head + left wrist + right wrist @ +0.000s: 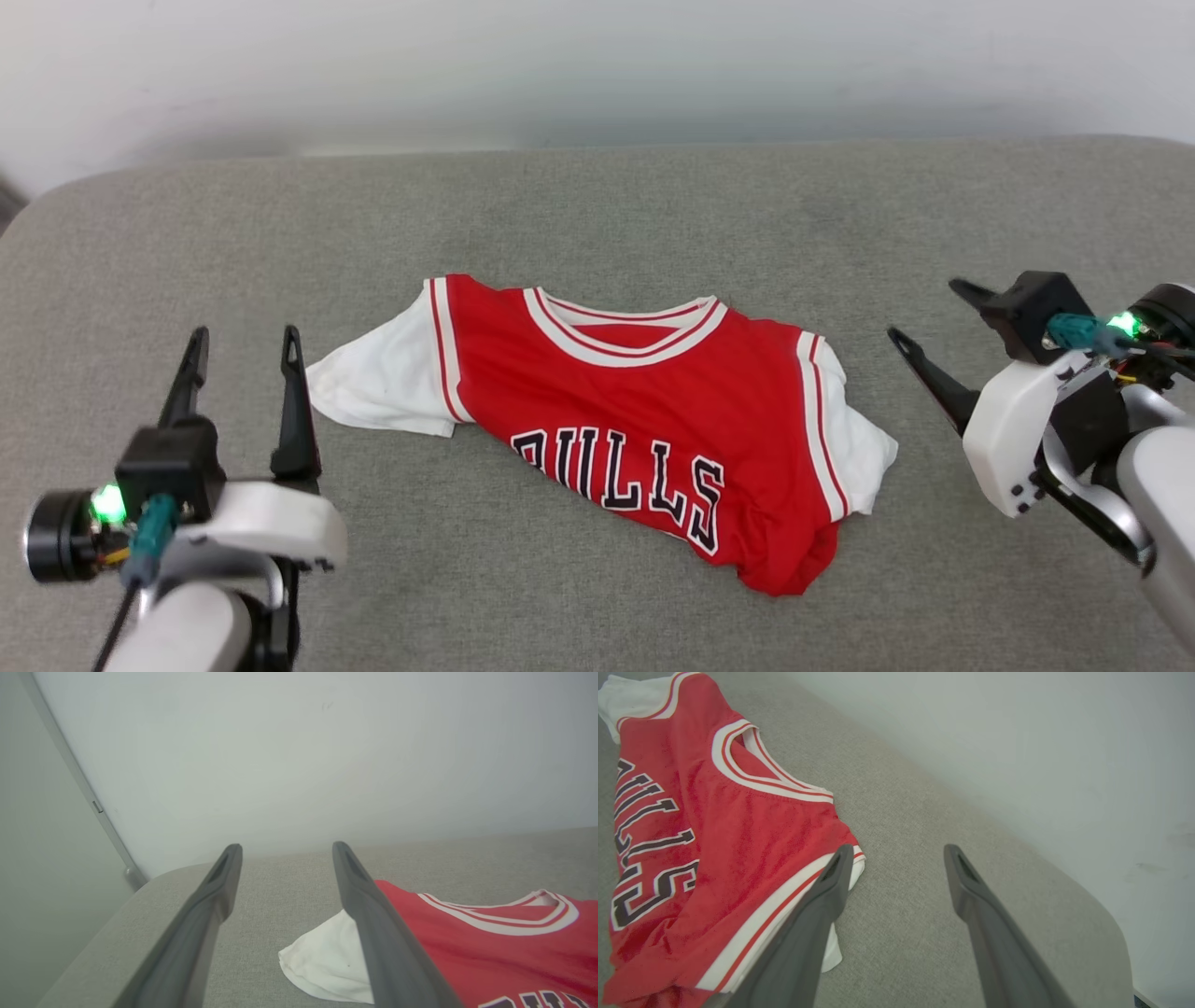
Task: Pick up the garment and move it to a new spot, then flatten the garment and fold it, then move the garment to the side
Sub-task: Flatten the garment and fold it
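a red bulls jersey (644,411) lies rumpled between our left gripper (245,334) and right gripper (924,308), fingers (295,401) wide and empty; we should pinch both shoulders evenly.

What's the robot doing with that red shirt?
Right now it holds nothing. The red jersey lies face up on the grey fabric surface, its lower edge rumpled. The left gripper and the right gripper hover open, one beside each sleeve. It looks ready to grab the jersey.

Bright, even light; soft shadows; wrist views curve at edges.
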Robot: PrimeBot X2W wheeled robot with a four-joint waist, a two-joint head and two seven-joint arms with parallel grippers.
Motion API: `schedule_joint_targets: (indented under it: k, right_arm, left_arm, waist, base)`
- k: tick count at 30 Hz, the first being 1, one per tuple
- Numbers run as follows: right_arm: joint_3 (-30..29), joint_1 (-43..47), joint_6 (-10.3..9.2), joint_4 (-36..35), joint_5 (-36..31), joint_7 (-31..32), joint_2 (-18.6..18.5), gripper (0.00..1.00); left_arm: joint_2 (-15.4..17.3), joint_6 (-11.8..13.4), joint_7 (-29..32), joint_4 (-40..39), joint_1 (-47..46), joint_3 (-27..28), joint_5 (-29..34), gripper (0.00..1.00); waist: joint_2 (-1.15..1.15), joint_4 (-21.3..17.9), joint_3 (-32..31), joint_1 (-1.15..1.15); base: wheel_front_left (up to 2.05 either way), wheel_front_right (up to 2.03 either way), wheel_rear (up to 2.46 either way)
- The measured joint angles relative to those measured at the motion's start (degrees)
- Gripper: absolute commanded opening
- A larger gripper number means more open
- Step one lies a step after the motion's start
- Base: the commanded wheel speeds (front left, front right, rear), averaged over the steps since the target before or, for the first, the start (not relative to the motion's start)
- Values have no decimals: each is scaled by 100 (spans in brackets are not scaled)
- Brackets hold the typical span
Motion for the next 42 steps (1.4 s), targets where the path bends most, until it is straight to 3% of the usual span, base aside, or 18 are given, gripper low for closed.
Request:
schedule_joint_targets:
  k: [5, 11, 18, 24, 25, 26, 30, 33, 42]
  right_arm:
    - [1029, -455, 0, -142, 1224, 1358, -699, 100]
    - [1894, -1032, 0, -192, 2115, 2428, -1039, 100]
    - [2460, -1267, 0, 669, 2465, 2502, -744, 100]
    - [2807, -1241, -12, 1063, 2586, 2047, -578, 100]
    - [2849, -1248, -12, 1100, 2575, 1879, -559, 43]
    - [2903, -1266, -11, 1129, 2524, 1707, -548, 0]
    - [2934, -1417, 3, 1205, 2374, 1135, -544, 0]
    - [2746, -1680, 2, 1123, 2210, 818, -811, 0]
    - [2045, -1490, 1, 727, 2128, 742, -1548, 0]
  left_arm:
    - [-635, -83, -1, -260, 724, 595, 660, 100]
    - [-1444, -352, -1, -400, 1150, 1136, 1290, 100]
    - [-2084, -887, 0, -314, 1239, 1549, 1836, 100]
    - [-2412, -1243, 0, -205, 1237, 1894, 2137, 100]
    - [-2447, -1291, 0, -204, 1239, 1959, 2181, 100]
    - [-2476, -1338, 0, -200, 1247, 2013, 2225, 100]
    - [-2629, -1527, 0, -160, 1367, 2204, 2332, 100]
    - [-2727, -1619, 0, -157, 1463, 2321, 2440, 100]
    - [-2960, -1852, -1, -185, 1657, 2541, 2647, 100]
  waist:
    - [0, 101, 129, 0]
    - [0, 240, 371, 0]
    - [0, 432, 676, 1]
    - [0, 488, 774, 0]
    - [0, 461, 764, 0]
    - [0, 430, 748, 0]
    - [0, 312, 599, 1]
    - [0, 216, 454, 0]
    - [0, -18, 225, 0]
  base:
    - [0, 0, 0]
    - [0, 0, 0]
    - [0, 0, 0]
    - [0, 0, 0]
    - [0, 0, 0]
    - [0, 0, 0]
    - [0, 0, 0]
    - [0, 0, 0]
    - [0, 0, 0]
